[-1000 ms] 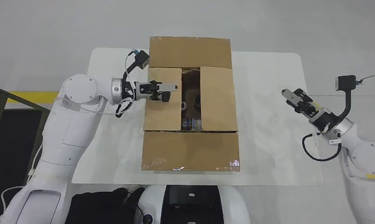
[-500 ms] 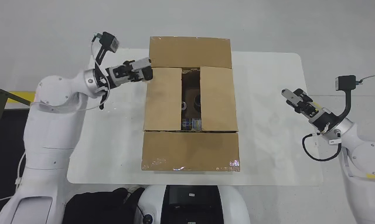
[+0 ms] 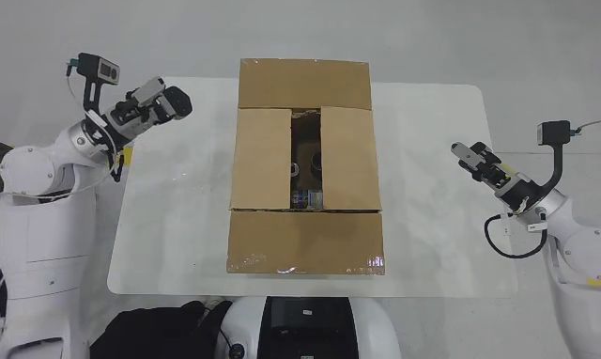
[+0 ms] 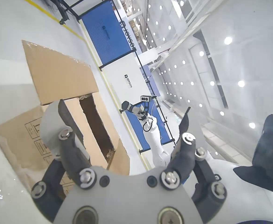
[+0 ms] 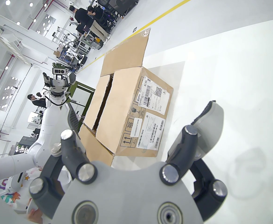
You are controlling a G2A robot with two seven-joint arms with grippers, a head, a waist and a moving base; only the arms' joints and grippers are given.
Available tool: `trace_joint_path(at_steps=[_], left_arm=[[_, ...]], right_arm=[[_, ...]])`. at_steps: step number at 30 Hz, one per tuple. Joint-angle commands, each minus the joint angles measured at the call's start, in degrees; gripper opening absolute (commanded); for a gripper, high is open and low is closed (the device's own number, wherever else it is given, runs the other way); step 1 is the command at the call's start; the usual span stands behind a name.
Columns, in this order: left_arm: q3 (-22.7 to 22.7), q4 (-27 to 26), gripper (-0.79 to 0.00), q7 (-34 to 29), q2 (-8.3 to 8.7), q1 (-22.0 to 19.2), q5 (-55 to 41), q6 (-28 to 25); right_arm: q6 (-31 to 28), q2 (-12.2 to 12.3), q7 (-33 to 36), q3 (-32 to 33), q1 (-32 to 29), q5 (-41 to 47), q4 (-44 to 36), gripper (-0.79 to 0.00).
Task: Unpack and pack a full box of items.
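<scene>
A brown cardboard box (image 3: 305,162) stands in the middle of the white table (image 3: 178,237). Its far and near flaps lie folded outward, and the two side flaps lie nearly flat with a narrow gap (image 3: 308,162) between them. Dark items show dimly through that gap. My left gripper (image 3: 169,101) hangs open above the table's far left corner, well away from the box (image 4: 57,87), nothing between its fingers. My right gripper (image 3: 467,155) is open too, above the table's right edge, facing the labelled side of the box (image 5: 136,108).
The tabletop to the left and right of the box is bare white. A dark green frame (image 3: 19,166) stands off the table's left side. The other arm (image 5: 54,99) stands beyond the box in the right wrist view.
My left gripper pulled back from over the box's left side flap to the table's far left corner and rose. The right arm has kept still. The flaps look unchanged.
</scene>
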Motion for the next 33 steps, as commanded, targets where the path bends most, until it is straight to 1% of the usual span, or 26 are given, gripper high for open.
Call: trace_joint_path(at_steps=[1, 7, 29, 31, 33], left_arm=[[-0.94, 1.03, 0.0, -0.05, 0.16, 0.38, -1.05, -0.48], [-1.84, 2.34, 0.0, -0.42, 0.52, 0.25, -1.56, -1.33], [-1.84, 2.34, 0.0, -0.42, 0.52, 0.25, -1.56, -1.33], [-1.84, 2.34, 0.0, -0.42, 0.52, 0.25, -1.56, -1.33], [-1.84, 2.34, 0.0, -0.42, 0.52, 0.25, -1.56, -1.33]], right_arm=[[0.0, 0.0, 0.0, 0.0, 0.0, 0.0, 0.0, 0.0], [0.0, 0.0, 0.0, 0.0, 0.0, 0.0, 0.0, 0.0], [0.22, -0.01, 0.08, -0.11, -0.12, 0.22, 0.0, 0.0], [1.83, 0.07, 2.09, -0.47, -0.39, 1.02, -0.74, 0.0], [3.92, 0.29, 5.5, -0.7, -0.61, 0.89, -1.9, 0.0]])
